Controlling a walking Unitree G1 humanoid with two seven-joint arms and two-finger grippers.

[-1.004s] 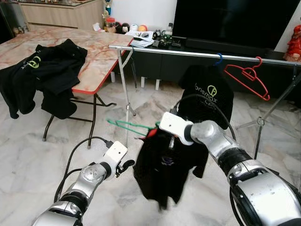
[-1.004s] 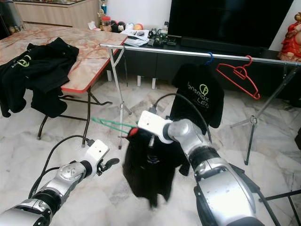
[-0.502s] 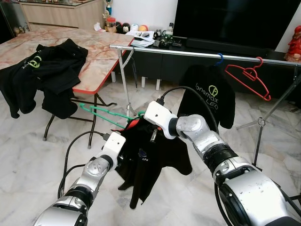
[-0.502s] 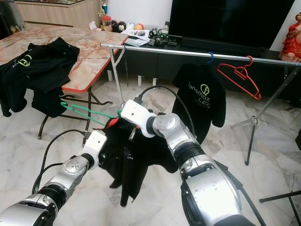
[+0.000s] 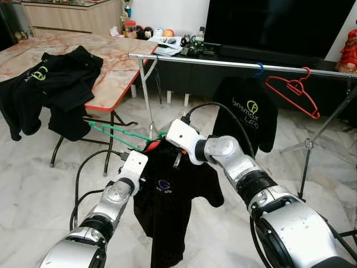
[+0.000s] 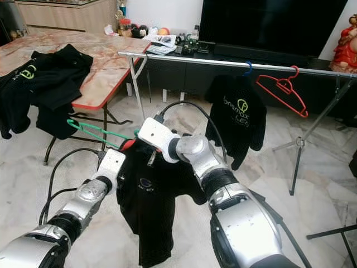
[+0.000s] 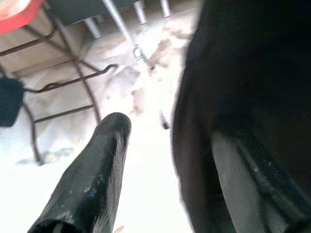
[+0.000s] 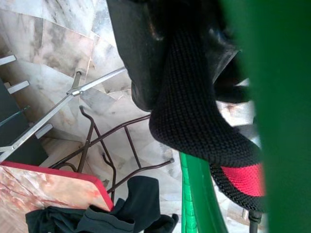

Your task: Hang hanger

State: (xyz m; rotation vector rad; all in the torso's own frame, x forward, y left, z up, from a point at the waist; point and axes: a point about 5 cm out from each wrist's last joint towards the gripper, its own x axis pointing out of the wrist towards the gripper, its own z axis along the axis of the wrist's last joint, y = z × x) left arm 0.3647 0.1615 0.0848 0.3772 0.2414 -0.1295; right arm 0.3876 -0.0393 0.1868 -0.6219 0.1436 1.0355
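R tool [image 5: 163, 139] on green hanger [image 5: 114, 133] w/ black shirt [image 5: 167, 195], L tool [image 5: 146, 177] beside

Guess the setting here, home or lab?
Most likely a home living room: a large TV on a low cabinet, a marble-patterned folding table with black clothes piled on it, and a metal garment rail standing on a marble floor.

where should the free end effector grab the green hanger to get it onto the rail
Probably the bare green hanger arm sticking out toward the table, approached from the robot's left by the left end effector. That end is clear of the shirt; the right end effector already has the collar end.
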